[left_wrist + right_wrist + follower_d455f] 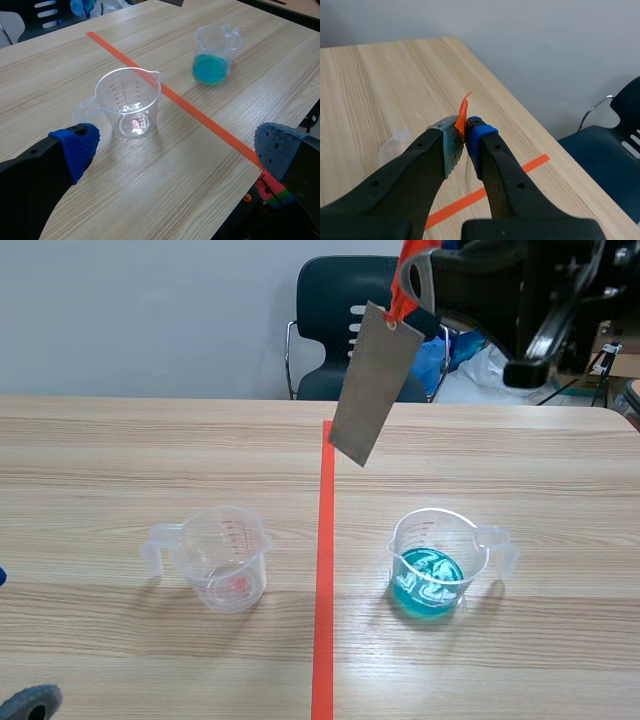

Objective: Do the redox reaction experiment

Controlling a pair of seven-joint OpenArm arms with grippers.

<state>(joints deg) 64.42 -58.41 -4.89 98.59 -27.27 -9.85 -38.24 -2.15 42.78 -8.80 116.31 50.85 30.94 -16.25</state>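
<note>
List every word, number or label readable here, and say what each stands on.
No text can be read anywhere.
Printed scale marks on the empty measuring cup: too small to read.
Nothing printed shows on the cup of blue liquid or the metal plate.

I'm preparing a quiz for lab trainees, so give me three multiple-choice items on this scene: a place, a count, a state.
1. The blue-liquid cup stands: A) on the robot's left of the tape line; B) on its right; C) on top of it.
2. Clear cups on the table: A) one; B) two; C) three.
3. The right hand is: A) open; B) shut on the metal plate's orange tab; C) shut on a cup.
Answers: B, it sits right of the line; B, the empty cup plus the blue one; B, the tab is pinched in it, plate hanging below.
</note>
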